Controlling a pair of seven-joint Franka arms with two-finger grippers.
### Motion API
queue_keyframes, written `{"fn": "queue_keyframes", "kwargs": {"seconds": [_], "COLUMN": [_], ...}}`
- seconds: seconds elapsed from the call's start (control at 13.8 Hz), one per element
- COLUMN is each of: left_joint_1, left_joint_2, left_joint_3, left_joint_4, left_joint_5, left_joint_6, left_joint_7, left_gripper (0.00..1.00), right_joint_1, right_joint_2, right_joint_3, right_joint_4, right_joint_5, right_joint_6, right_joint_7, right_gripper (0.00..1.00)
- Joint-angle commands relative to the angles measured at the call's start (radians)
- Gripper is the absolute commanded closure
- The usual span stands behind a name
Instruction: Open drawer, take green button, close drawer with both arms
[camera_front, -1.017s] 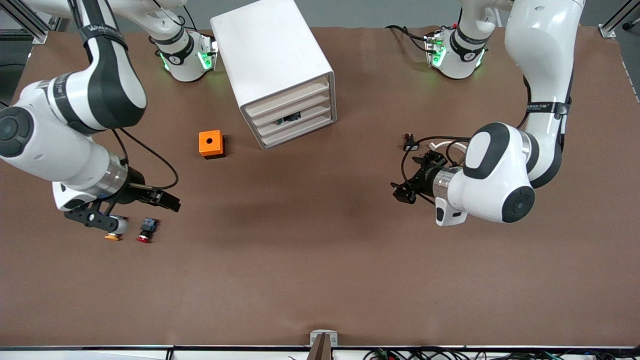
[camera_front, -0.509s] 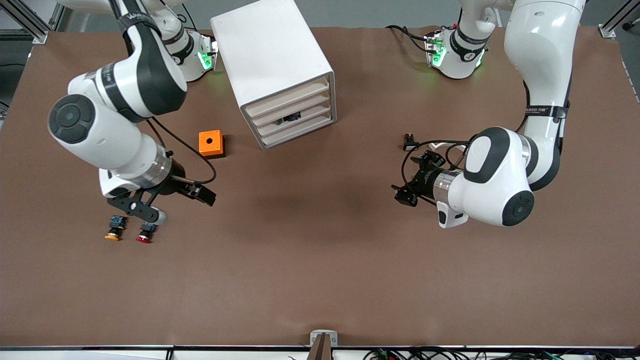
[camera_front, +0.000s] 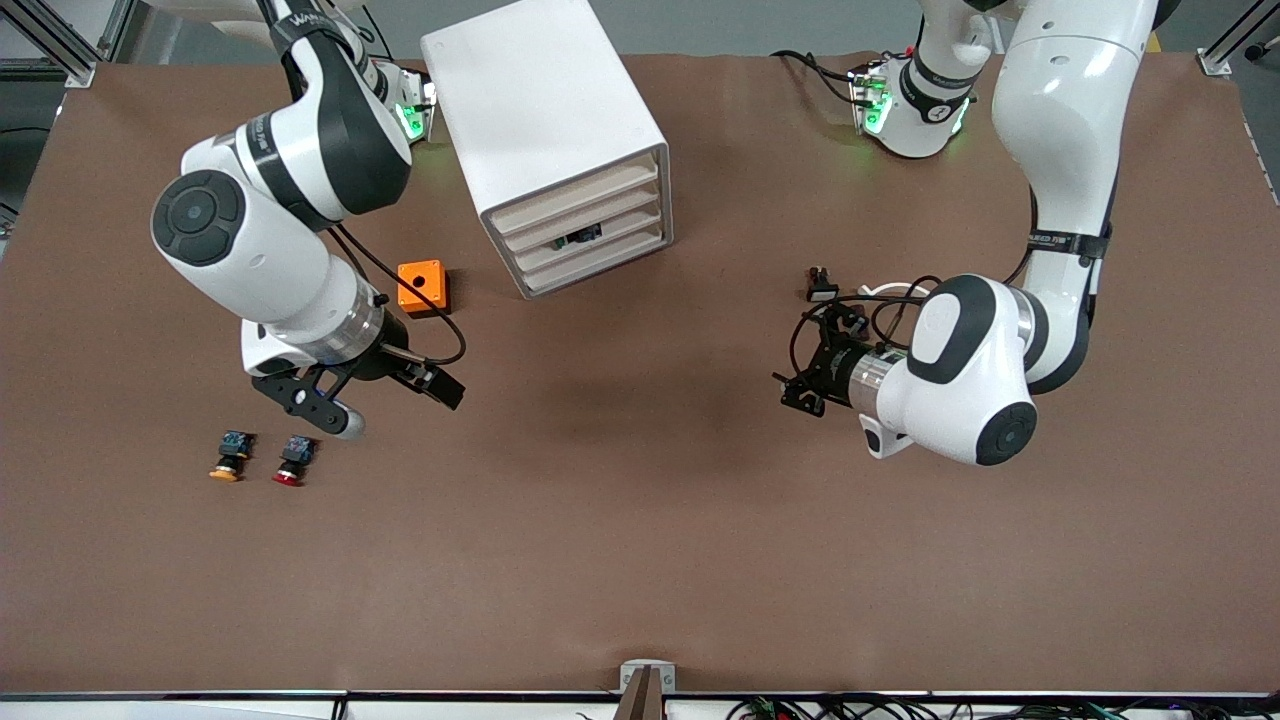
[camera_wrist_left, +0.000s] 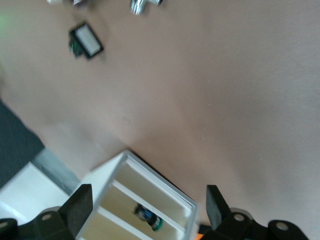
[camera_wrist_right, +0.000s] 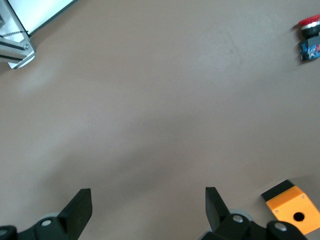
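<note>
The white cabinet (camera_front: 545, 130) stands toward the robots' side of the table, its four drawers all pushed in. The third drawer (camera_front: 625, 228) holds the green-capped button (camera_front: 580, 236), which shows through its front. The button also shows in the left wrist view (camera_wrist_left: 150, 220), inside the cabinet (camera_wrist_left: 112, 182). My left gripper (camera_front: 808, 362) is open and empty above bare table toward the left arm's end, pointing at the cabinet front (camera_wrist_left: 147, 207). My right gripper (camera_front: 378, 396) is open and empty (camera_wrist_right: 147, 207), above the table between the orange box and the red button.
An orange box (camera_front: 422, 288) with a hole on top sits beside the cabinet. A yellow-orange-capped button (camera_front: 228, 458) and a red-capped button (camera_front: 292, 462) lie toward the right arm's end. A small black part (camera_front: 820, 290) lies by the left gripper.
My right arm has swung away from the two loose buttons toward the cabinet and the table's middle, uncovering both. My left arm has shifted slightly toward the middle.
</note>
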Motion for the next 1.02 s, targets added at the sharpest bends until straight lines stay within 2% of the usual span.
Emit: {"fn": "queue_keyframes", "kwargs": {"seconds": [0.0, 0.36, 0.58, 0.94], "left_joint_1": [-0.008, -0.053, -0.094, -0.130], "left_joint_2": [0.031, 0.080, 0.135, 0.201], "left_joint_3": [-0.002, -0.002, -0.002, -0.002], "left_joint_4": [0.040, 0.091, 0.124, 0.123], "left_joint_5": [-0.065, -0.252, -0.326, -0.413], "left_joint_6": [-0.021, -0.051, -0.050, -0.051], "left_joint_7": [-0.126, -0.399, -0.493, -0.642], "left_gripper": [0.00, 0.00, 0.00, 0.00], "right_joint_1": [0.036, 0.064, 0.086, 0.083], "right_joint_2": [0.021, 0.031, 0.031, 0.033], "right_joint_3": [-0.008, -0.008, -0.008, -0.008], "right_joint_4": [0.022, 0.022, 0.020, 0.017], "right_joint_5": [0.015, 0.015, 0.006, 0.004], "right_joint_6": [0.013, 0.027, 0.053, 0.052], "right_joint_7": [0.063, 0.111, 0.111, 0.108], "right_gripper": [0.00, 0.00, 0.00, 0.00]}}
